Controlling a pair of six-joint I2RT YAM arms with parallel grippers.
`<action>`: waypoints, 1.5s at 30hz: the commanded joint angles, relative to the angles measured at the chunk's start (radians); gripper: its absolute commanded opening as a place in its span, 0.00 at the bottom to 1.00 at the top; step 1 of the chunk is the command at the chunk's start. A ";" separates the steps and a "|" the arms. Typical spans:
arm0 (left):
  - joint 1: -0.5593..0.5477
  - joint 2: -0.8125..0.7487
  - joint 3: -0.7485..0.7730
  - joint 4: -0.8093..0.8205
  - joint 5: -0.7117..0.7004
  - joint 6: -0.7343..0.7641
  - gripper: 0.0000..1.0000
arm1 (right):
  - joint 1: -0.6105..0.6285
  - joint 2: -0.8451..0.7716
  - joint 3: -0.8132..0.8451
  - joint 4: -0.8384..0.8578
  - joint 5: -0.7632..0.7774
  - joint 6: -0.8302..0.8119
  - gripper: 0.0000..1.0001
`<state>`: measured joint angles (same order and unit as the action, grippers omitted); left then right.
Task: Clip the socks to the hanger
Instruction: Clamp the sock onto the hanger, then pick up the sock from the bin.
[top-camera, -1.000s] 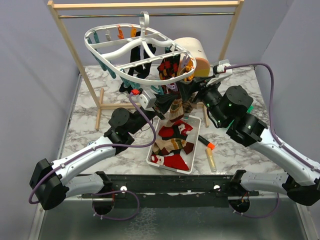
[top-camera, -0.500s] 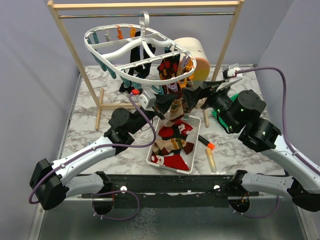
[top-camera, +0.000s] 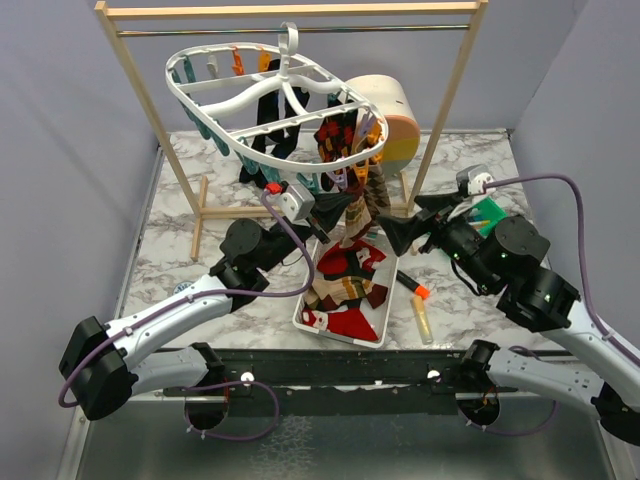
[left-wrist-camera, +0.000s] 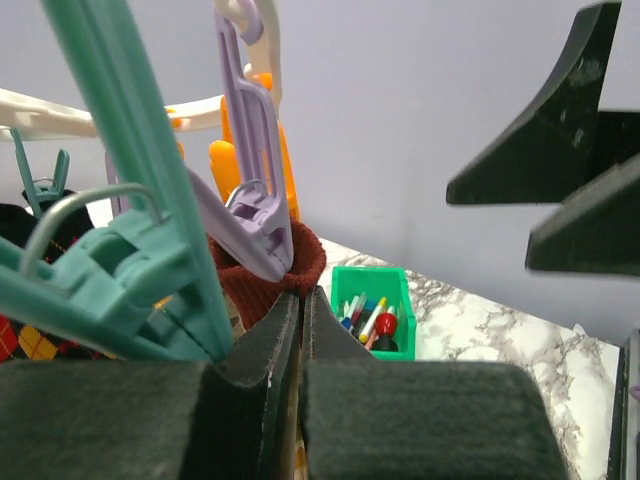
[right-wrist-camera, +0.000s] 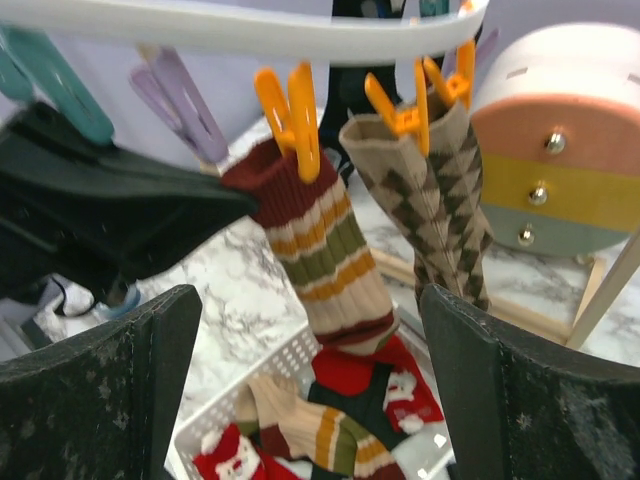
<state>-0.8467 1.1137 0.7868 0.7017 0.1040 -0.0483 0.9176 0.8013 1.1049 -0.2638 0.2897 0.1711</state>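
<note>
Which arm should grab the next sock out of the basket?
Probably right. The right gripper is open, empty and beside the basket of loose socks. The left gripper is shut, up by the striped sock at the hanger.

Soft, even light fills the top view, with faint shadows on the table (top-camera: 165, 250). The right wrist view is mostly sharp, the hanger (right-wrist-camera: 230, 30) bright and soft-edged.
</note>
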 joint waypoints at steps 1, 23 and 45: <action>-0.005 -0.013 -0.023 0.022 -0.020 -0.011 0.00 | 0.009 -0.052 -0.092 -0.015 -0.056 -0.012 0.96; -0.006 -0.079 -0.110 0.005 -0.029 0.001 0.56 | 0.009 -0.033 -0.225 -0.047 -0.069 0.009 0.94; -0.007 -0.641 -0.412 -0.354 -0.382 -0.078 0.86 | 0.010 0.215 -0.482 0.220 -0.410 0.074 0.63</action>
<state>-0.8467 0.5495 0.3519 0.4652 -0.1501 -0.1196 0.9176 0.9489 0.6304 -0.2321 -0.0338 0.2363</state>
